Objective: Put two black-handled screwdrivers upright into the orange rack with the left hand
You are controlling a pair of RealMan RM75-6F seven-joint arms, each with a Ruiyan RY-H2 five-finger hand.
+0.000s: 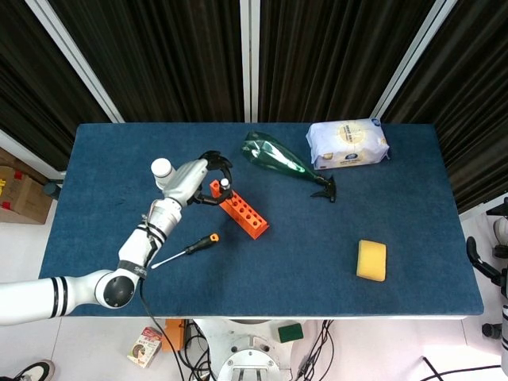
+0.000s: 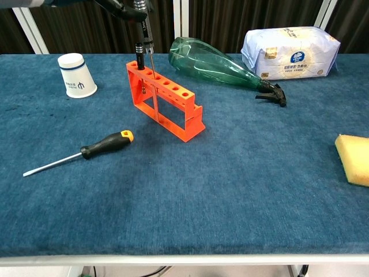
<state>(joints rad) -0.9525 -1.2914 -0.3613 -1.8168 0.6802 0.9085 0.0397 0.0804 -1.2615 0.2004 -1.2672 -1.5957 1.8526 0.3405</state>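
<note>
The left hand [image 1: 208, 176] pinches the first screwdriver [image 2: 140, 55] upright over a hole near the end of the orange rack [image 2: 164, 99], while the second screwdriver [image 2: 86, 151] lies untouched on the bench [image 2: 242, 184].

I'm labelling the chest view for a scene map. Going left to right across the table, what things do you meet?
Loose screwdriver → paper cup → orange rack → green spray bottle → pack of wipes → yellow sponge.
</note>
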